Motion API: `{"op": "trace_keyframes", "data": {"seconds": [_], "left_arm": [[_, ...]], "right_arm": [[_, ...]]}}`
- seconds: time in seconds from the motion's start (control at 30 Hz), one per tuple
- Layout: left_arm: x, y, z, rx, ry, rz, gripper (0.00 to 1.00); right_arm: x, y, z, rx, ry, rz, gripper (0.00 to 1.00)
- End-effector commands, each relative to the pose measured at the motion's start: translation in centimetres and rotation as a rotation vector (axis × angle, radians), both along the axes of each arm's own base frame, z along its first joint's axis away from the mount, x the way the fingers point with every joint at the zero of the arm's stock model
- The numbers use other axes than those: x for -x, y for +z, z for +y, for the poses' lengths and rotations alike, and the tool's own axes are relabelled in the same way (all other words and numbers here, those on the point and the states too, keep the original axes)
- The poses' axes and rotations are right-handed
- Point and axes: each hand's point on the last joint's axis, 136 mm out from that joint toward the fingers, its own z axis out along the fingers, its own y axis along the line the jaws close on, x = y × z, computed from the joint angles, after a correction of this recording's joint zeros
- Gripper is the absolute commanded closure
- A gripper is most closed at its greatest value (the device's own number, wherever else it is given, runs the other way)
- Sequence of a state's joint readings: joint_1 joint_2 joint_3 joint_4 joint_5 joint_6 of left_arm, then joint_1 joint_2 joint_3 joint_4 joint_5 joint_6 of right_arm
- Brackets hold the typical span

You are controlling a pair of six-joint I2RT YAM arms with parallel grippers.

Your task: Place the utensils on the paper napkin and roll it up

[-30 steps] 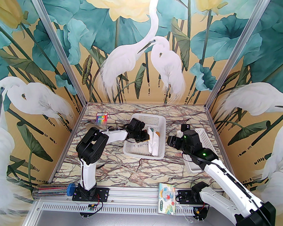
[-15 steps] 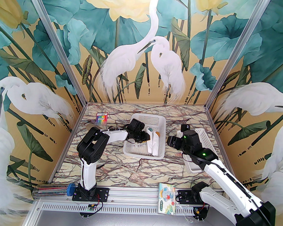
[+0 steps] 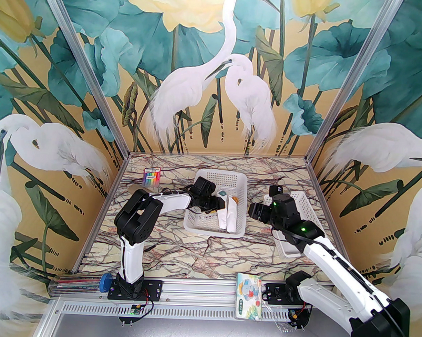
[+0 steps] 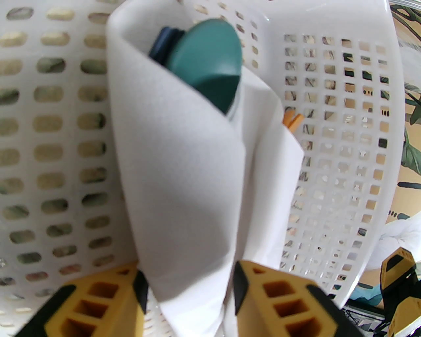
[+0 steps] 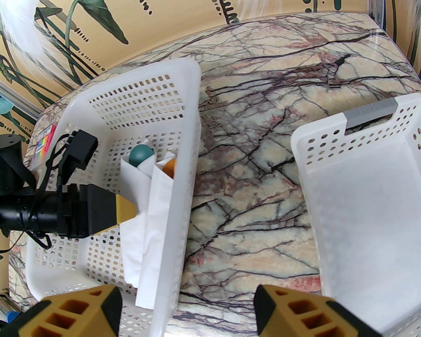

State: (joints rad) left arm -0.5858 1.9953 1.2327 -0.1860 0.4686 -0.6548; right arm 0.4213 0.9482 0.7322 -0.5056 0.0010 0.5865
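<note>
Right gripper (image 5: 187, 309) hangs above the table (image 5: 250, 164), fingers wide apart. Further in, left gripper (image 4: 187, 289) sits in the basket (image 4: 329, 98), fingers parted either side of the rolled napkin (image 4: 177, 171), with the teal spoon (image 4: 210, 62) poking out its far end.

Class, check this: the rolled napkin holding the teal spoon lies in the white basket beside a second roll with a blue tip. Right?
No: the tip of the second roll is orange, not blue, as the right wrist view shows. The rest holds.
</note>
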Motion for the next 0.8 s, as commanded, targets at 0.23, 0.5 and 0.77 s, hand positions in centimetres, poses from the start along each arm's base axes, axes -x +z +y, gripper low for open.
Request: {"op": "trace_keyframes", "data": {"seconds": [0.23, 0.5, 0.77], "left_arm": [[-0.4, 2.3, 1.2, -0.071, 0.006, -0.078, 0.42], [-0.5, 5.8, 1.4, -0.053, 0.0, -0.161, 0.41], [0.1, 11.6, 3.7, -0.076, 0.011, -0.33, 0.37]], "right_arm": [[-0.8, 0.8, -3.4, 0.073, -0.071, -0.02, 0.01], [-1.5, 1.8, -6.5, 0.109, -0.145, -0.051, 0.01], [-1.5, 2.7, -12.4, 0.241, -0.383, -0.119, 0.01]]}}
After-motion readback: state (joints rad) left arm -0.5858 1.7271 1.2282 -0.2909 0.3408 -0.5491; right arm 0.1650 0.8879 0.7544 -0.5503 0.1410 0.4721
